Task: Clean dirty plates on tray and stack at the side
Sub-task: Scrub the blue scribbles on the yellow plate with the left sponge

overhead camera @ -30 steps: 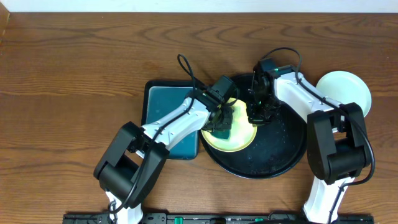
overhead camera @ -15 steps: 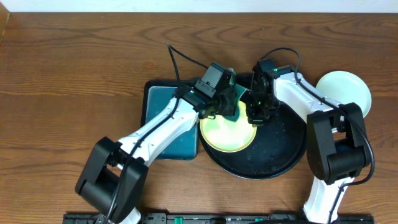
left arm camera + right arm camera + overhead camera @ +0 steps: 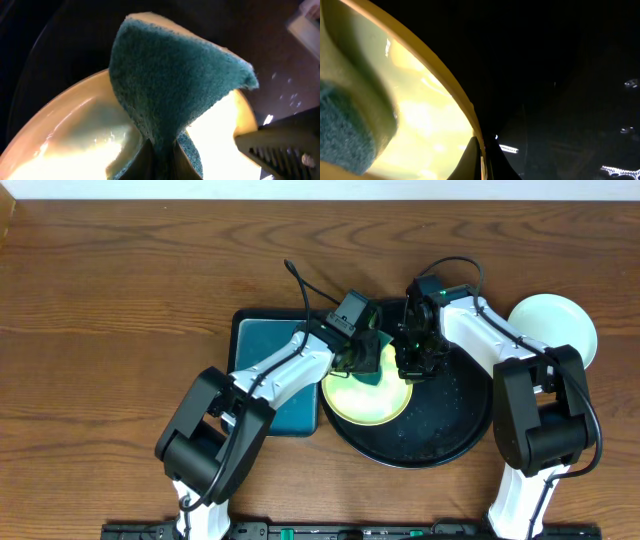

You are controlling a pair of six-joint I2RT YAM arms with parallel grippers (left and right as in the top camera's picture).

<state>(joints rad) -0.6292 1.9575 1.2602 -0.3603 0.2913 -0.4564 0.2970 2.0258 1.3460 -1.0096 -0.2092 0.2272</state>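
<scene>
L gripper [image 3: 161, 162] pinching sponge [image 3: 170, 85], slid back inward on yellow plate [image 3: 362, 402] | R gripper [image 3: 480, 159] pinching rim, steady | scrub ongoing

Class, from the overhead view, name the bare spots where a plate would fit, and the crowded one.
Bare: wood left of the teal tray, the table's far strip, the black tray's near right floor. Crowded: the yellow plate, under the left gripper and right gripper.
</scene>
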